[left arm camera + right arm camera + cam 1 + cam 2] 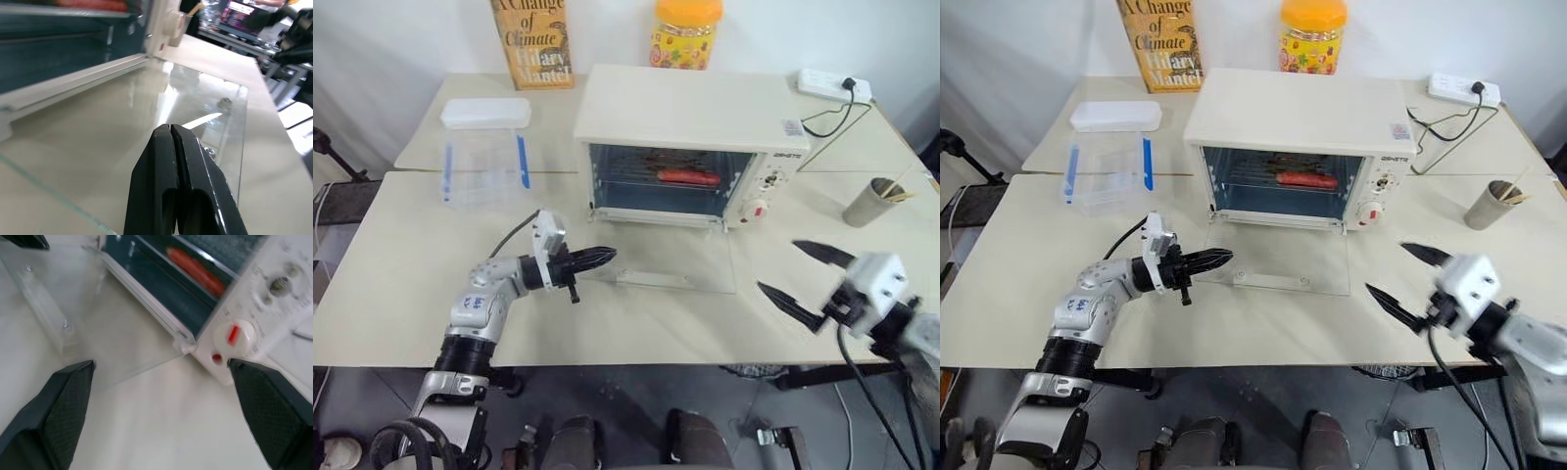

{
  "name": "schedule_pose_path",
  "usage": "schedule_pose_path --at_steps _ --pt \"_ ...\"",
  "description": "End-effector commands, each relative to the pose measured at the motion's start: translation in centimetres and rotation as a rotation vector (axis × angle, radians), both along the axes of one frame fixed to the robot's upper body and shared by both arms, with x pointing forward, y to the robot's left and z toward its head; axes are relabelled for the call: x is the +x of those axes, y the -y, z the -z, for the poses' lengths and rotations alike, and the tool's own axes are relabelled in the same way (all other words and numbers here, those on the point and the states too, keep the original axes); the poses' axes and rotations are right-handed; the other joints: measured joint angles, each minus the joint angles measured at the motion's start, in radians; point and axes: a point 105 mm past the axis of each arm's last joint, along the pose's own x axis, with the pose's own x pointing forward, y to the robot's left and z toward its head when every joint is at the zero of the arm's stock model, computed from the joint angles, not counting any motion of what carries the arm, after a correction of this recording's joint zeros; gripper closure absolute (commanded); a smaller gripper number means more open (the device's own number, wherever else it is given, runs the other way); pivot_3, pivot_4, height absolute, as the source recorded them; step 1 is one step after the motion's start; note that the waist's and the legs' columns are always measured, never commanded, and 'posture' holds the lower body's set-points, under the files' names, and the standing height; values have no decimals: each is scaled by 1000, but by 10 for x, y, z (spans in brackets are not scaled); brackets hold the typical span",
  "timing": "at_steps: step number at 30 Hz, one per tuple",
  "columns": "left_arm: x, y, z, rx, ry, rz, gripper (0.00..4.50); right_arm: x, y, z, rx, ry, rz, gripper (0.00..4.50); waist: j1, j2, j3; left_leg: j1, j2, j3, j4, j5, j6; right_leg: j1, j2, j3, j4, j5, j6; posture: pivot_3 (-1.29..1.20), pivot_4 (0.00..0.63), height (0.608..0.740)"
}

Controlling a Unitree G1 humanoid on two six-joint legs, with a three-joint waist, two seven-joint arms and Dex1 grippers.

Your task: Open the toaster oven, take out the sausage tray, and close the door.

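The cream-white toaster oven (685,108) stands at the middle back of the table. Its glass door (666,257) lies folded down flat on the tabletop, bar handle (651,281) toward me. Inside the cavity, the sausage tray (656,182) sits on the rack with a red sausage (688,177) on it; most of the tray is hard to make out. My left gripper (610,254) is shut and empty, level, its tip at the door's left edge just above the glass (195,103). My right gripper (777,265) stands wide open to the right of the door, holding nothing.
A clear plastic box with blue clips (485,152) stands left of the oven. A book (532,39) and a yellow-lidded jar (685,34) lean at the back wall. A power strip (832,85) with a cable and a metal cup (868,203) are at the right.
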Motion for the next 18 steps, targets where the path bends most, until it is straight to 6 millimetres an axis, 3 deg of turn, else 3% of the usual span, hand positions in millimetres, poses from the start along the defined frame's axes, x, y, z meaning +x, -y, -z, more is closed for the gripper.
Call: schedule_pose_path --at_steps 1,4,7,16,18 --pt "-1 -3 -9 -21 80 -35 4459 17 -35 -18 14 74 0 0 1 0 0 0 0 0 0 0 0 -1 0 0 0 0 0 0 150 740" --pt "-6 -8 -6 -43 101 -54 4459 35 -68 -19 -54 155 -30 0 0 0 0 -2 0 0 0 0 0 -2 0 -1 0 0 0 0 150 740" --pt "-13 -19 -12 -101 138 -100 4459 61 -83 -19 -163 287 53 0 -2 0 0 -4 -1 2 0 0 0 -3 0 -2 0 0 0 0 150 740" --pt "-44 -48 -42 -148 226 -176 1677 109 -120 -32 -449 604 134 0 -17 0 0 -7 0 1 0 0 0 -9 -1 1 4 0 0 0 150 740" --pt "-45 -51 -46 -155 229 -199 1048 112 -126 -29 -451 603 117 402 -22 0 0 -7 0 1 0 0 0 -9 -1 1 4 0 0 0 150 740"
